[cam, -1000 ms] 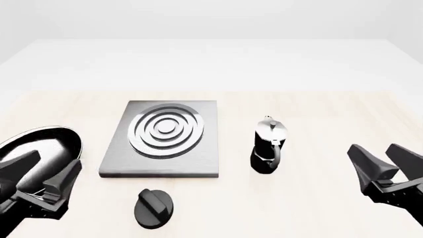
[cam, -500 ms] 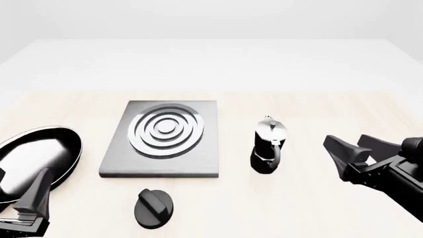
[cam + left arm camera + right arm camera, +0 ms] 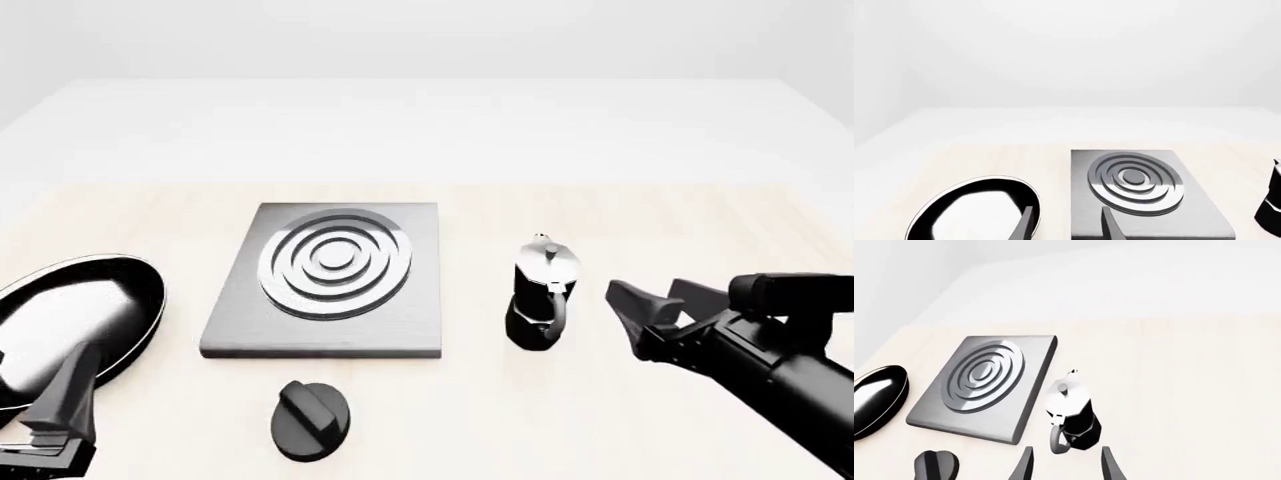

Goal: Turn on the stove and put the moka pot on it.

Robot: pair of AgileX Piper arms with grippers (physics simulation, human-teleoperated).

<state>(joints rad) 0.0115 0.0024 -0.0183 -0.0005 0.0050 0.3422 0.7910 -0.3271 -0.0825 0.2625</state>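
On the pale surface, the moka pot stands upright just right of the stove, the knob in front. The right end effector hovers beside the pot, fingers spread, empty. The left end effector sits low by the pan, open too.

The right gripper has swung in from the bench's right edge toward the moka pot — a second ago it stood near that edge, well apart from the pot; now its spread fingertips lie just beside the pot's handle side, not touching. Its arm now stretches in lower and flatter. The left gripper has dropped back toward the near left corner — only one finger shows at the frame's bottom.
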